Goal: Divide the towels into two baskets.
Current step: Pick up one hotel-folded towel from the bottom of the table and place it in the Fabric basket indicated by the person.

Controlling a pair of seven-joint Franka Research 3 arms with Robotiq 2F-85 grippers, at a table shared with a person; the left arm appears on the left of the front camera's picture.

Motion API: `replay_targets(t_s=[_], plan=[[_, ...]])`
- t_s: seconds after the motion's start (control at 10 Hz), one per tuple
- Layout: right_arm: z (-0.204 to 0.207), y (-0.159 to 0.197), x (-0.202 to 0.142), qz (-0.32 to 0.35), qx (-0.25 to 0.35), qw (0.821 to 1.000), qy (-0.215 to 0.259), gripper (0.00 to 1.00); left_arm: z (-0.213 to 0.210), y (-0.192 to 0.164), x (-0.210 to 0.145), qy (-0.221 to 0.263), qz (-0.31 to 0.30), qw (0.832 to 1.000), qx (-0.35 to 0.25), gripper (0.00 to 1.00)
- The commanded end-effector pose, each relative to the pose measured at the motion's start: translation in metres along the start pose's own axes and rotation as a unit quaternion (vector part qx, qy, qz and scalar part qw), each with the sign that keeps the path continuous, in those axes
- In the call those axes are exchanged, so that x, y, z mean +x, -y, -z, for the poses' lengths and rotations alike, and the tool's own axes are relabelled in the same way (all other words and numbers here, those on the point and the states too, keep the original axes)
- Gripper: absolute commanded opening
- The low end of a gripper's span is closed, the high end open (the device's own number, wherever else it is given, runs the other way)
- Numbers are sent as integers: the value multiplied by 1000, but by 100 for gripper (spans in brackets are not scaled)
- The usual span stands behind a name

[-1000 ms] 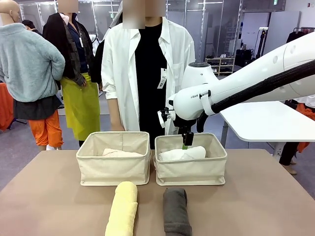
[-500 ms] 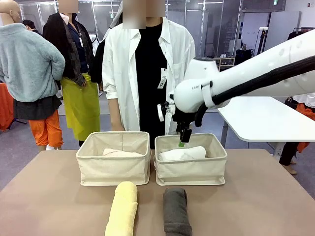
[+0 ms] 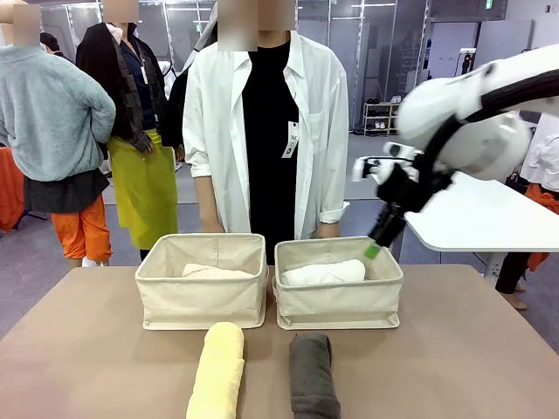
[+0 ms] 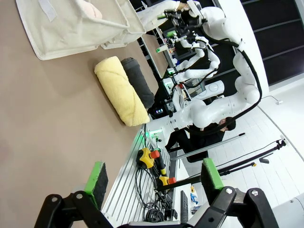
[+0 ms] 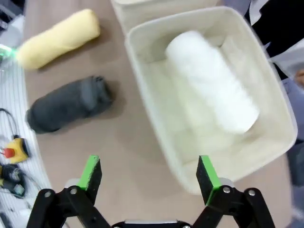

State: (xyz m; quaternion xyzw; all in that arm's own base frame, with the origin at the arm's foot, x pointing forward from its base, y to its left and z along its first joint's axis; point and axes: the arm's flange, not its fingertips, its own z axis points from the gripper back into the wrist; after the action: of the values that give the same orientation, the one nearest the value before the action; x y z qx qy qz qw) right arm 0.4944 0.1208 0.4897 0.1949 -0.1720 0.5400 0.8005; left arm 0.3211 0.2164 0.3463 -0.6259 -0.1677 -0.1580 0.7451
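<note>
Two beige baskets stand side by side across the table. The left basket [image 3: 201,297] holds a pale pink towel [image 3: 214,271]. A white towel [image 3: 323,273] [image 5: 211,88] lies in the right basket [image 3: 339,301] [image 5: 142,80]. A yellow towel [image 3: 217,371] [image 4: 121,90] [image 5: 57,38] and a dark grey towel [image 3: 313,375] [image 4: 138,81] [image 5: 66,104] lie on the table in front of the baskets. My right gripper [image 3: 376,244] [image 5: 148,173] hangs open and empty above the right basket's right edge. My left gripper [image 4: 154,176] is open and empty, well off from the towels.
A person in a white shirt stands right behind the baskets, one hand [image 3: 327,230] near the right basket's far rim. Bare brown table [image 3: 454,349] lies on both sides of the towels. Cables and an emergency stop button [image 5: 10,149] sit off the table's near edge.
My right gripper has risen out of the right basket and swung up and to the right. The white towel stays in the basket. The other towels have not moved.
</note>
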Motion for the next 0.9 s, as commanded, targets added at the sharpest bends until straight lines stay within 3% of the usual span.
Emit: replay_targets(t_s=[0.0, 0.2, 0.3, 0.4, 0.6, 0.8], plan=[[-26, -19, -70, 70, 38, 995, 55, 100, -1, 2, 0, 1, 8, 1000, 2, 100], [-56, -23, -151, 190, 94, 964, 159, 100, -1, 2, 0, 1, 8, 1000, 2, 100], [-70, -28, -203, 252, 124, 933, 226, 100, -1, 2, 0, 1, 8, 1000, 2, 100], [-77, -34, -246, 310, 139, 906, 252, 100, -1, 2, 0, 1, 8, 1000, 2, 100], [-87, -48, -319, 399, 178, 856, 276, 100, -1, 2, 0, 1, 8, 1000, 2, 100], [-87, -48, -352, 471, 185, 825, 250, 100, -1, 2, 0, 1, 8, 1000, 2, 100]])
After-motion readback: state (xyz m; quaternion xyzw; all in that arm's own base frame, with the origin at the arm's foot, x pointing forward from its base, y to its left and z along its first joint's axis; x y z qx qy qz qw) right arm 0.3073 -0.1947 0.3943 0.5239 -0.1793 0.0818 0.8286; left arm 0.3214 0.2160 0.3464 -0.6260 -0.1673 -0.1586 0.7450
